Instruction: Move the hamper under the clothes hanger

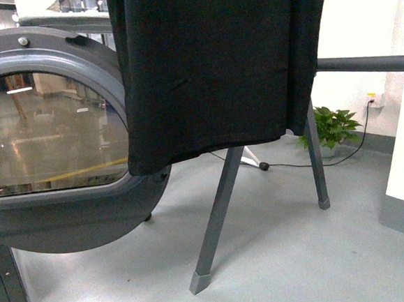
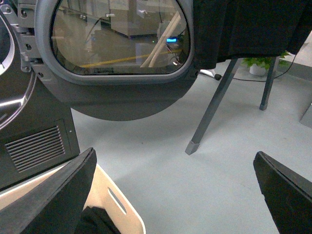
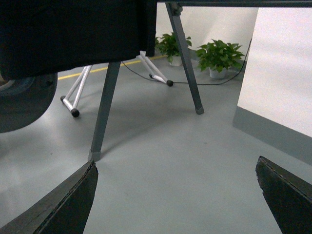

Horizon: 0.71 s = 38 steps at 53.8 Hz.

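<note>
One hamper [image 2: 124, 219], only a corner showing past the left gripper [image 2: 174, 153] and the frame edge, sits well clear of the one clothes hanger [image 1: 366, 64], not under its bar. One black garment [image 1: 216, 66] hides the bar's middle. One round-door machine [image 1: 47, 142] stands beside the hanger, with two potted plants [image 3: 219, 54] behind it. Grey floor [image 1: 286, 242], white wall [image 1: 359, 13]. Left and right gripper [image 3: 175, 161] are both spread wide and empty.

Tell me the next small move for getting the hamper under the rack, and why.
Probably lower the open left gripper to the rim of the hamper and grip it: the hamper stands by the washer, unheld, with bare floor between it and the rack.
</note>
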{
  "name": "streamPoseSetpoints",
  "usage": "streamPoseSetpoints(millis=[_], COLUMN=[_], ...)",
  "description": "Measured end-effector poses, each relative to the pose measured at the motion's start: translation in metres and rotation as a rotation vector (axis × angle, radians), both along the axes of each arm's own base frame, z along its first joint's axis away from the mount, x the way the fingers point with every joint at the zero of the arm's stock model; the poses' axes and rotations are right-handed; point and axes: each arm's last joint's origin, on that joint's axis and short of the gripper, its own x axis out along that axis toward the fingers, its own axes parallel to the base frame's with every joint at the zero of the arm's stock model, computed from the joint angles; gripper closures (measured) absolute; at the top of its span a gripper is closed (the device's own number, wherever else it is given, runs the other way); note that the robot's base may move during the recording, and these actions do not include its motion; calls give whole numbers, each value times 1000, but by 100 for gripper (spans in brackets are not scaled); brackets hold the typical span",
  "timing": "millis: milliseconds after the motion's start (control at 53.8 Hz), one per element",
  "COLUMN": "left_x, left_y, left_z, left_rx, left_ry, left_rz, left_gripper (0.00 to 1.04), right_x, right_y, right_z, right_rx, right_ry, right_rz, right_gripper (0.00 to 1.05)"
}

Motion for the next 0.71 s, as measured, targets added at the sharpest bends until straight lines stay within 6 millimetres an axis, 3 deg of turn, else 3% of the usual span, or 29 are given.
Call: streamPoseSetpoints(millis=[707], left_x=[0], left_y=[0], left_z=[0], left_rx=[0], left_ry=[0], left_rz=[0], left_gripper=[7], right_x=[0], right_y=[0], right_z=[0], right_rx=[0], right_ry=[0], right_rz=[-1], right_gripper=[8])
